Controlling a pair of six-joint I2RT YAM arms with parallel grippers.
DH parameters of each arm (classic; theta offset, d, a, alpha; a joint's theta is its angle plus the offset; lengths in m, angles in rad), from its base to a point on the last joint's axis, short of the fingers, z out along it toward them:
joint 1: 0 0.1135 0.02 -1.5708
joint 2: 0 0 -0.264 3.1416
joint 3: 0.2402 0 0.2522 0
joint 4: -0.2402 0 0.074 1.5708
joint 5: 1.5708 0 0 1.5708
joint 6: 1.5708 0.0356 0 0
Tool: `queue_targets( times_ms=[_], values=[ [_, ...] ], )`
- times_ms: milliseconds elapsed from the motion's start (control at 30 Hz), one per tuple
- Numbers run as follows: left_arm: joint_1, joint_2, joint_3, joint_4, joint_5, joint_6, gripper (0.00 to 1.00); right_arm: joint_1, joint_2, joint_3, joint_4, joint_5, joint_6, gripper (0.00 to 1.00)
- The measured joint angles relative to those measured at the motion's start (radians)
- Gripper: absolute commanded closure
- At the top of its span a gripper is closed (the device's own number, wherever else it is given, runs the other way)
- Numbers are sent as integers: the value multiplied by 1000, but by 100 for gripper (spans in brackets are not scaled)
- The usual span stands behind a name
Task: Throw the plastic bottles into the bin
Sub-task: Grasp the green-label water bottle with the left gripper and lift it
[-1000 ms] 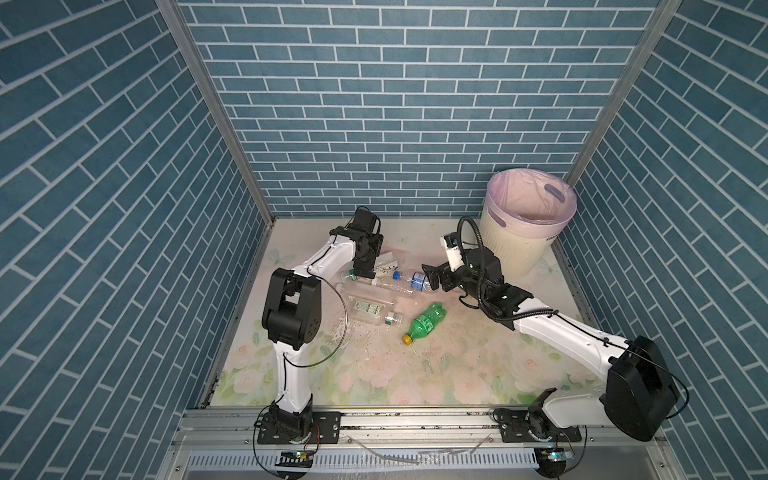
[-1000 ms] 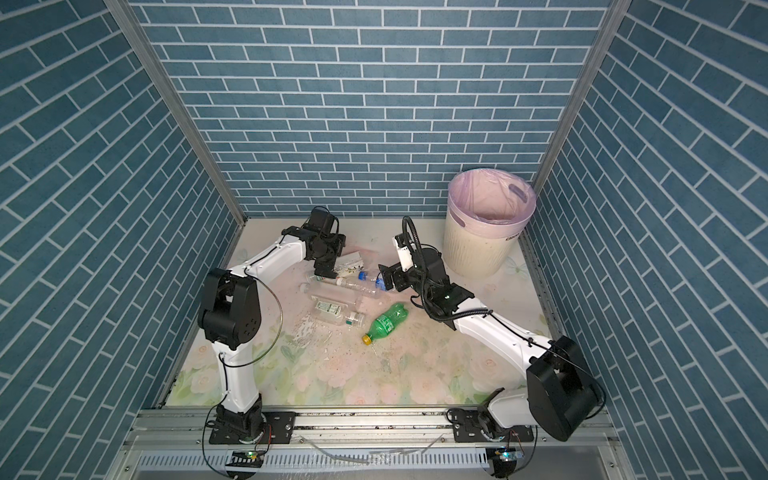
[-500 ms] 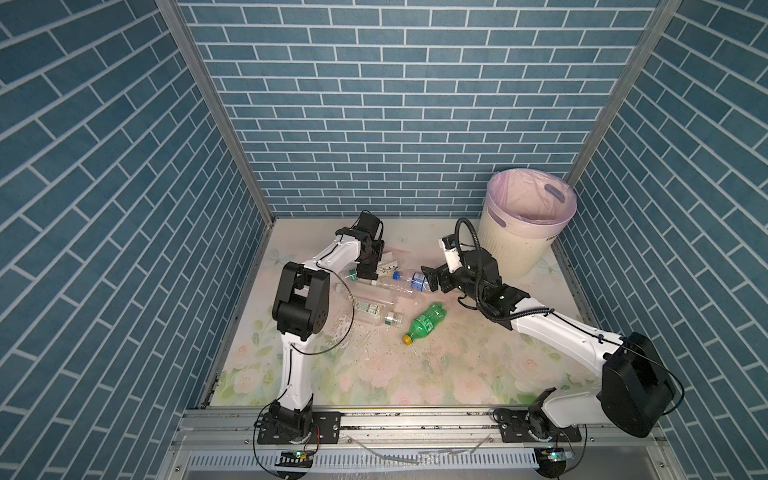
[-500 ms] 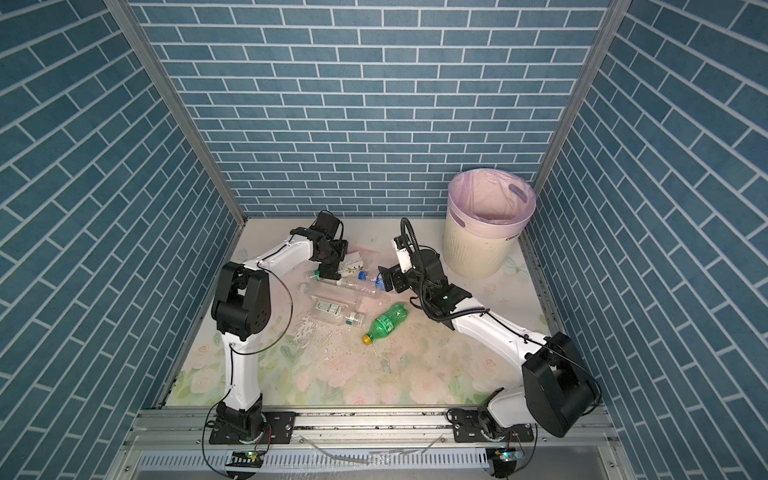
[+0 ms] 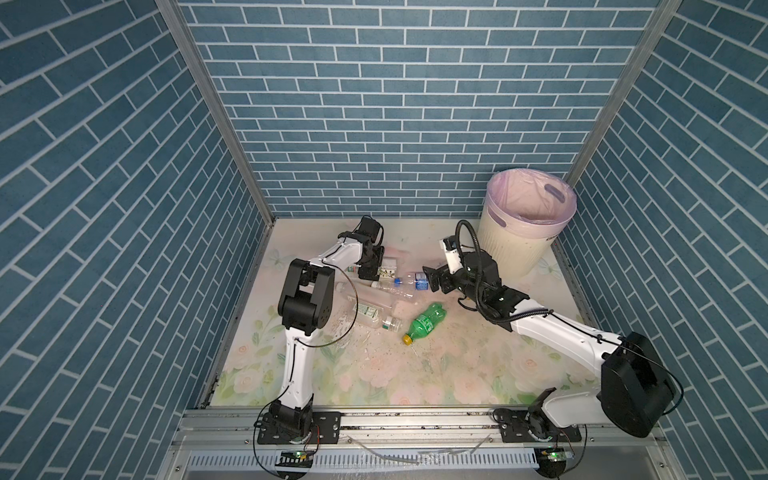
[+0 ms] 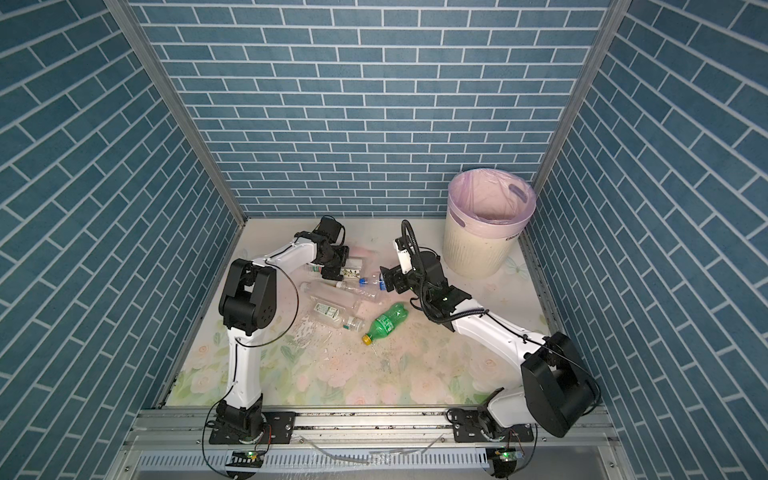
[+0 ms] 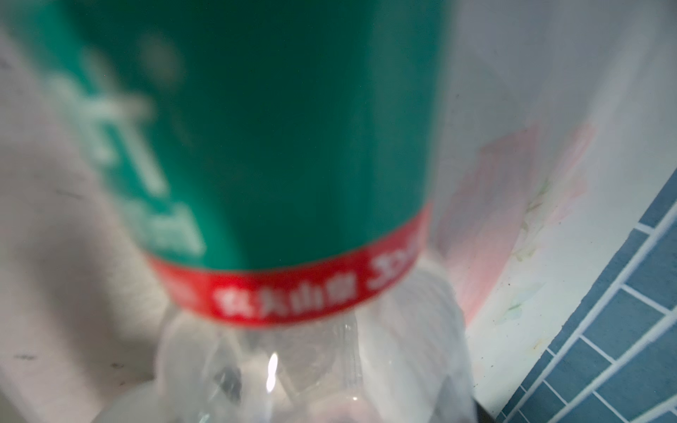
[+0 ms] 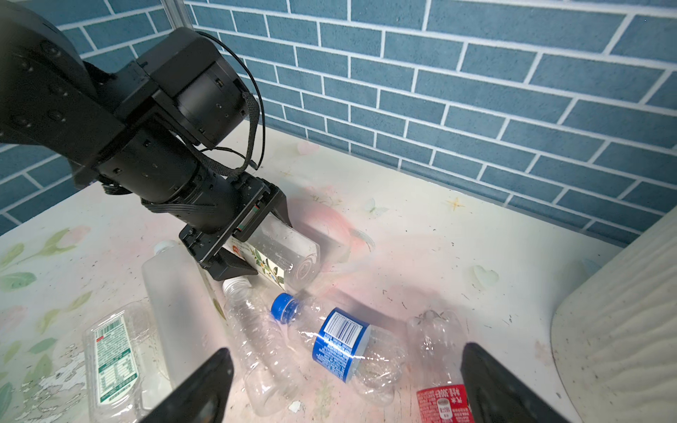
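Note:
Several plastic bottles lie mid-table. My left gripper (image 5: 372, 271) (image 8: 258, 240) has its fingers pressed on both sides of a clear floral-label bottle (image 8: 282, 256) lying on the table. The left wrist view is filled by a blurred clear bottle with a green, red-banded label (image 7: 278, 146); no jaws show there. My right gripper (image 5: 432, 283) (image 8: 344, 351) stands open well above a blue-label, blue-capped bottle (image 8: 342, 338) (image 5: 417, 283), with a red-label bottle (image 8: 441, 399) beside one finger. A green bottle with a yellow cap (image 5: 426, 322) (image 6: 386, 322) lies nearer the front. The bin (image 5: 511, 249) (image 6: 473, 249) stands back right.
A frosted bottle (image 8: 179, 311), a bare clear bottle (image 8: 260, 348) and a flattened green-label bottle (image 8: 113, 351) (image 5: 368, 311) lie between the arms. The bin's ribbed wall (image 8: 622, 329) is close beside my right gripper. Brick walls enclose the table on three sides.
The left gripper's jaws have narrowed onto the floral-label bottle, and the left arm's elbow has swung rightward. The right gripper has barely moved and stays wide.

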Motion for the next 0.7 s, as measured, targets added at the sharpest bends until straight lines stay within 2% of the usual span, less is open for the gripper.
queue_targets(
  times_ms=[100, 333, 600, 700],
  values=[
    [3, 0, 0, 6, 0, 11, 36, 1, 0, 0, 0, 3, 0, 4],
    [8, 0, 0, 44, -8, 82, 43, 1, 0, 0, 0, 6, 0, 4],
    [9, -42, 0, 144, -5, 322, 44, 1, 0, 0, 3, -2, 2, 1],
    [11, -87, 0, 186, 12, 409, 48, 1, 0, 0, 6, -15, 3, 1]
  ],
)
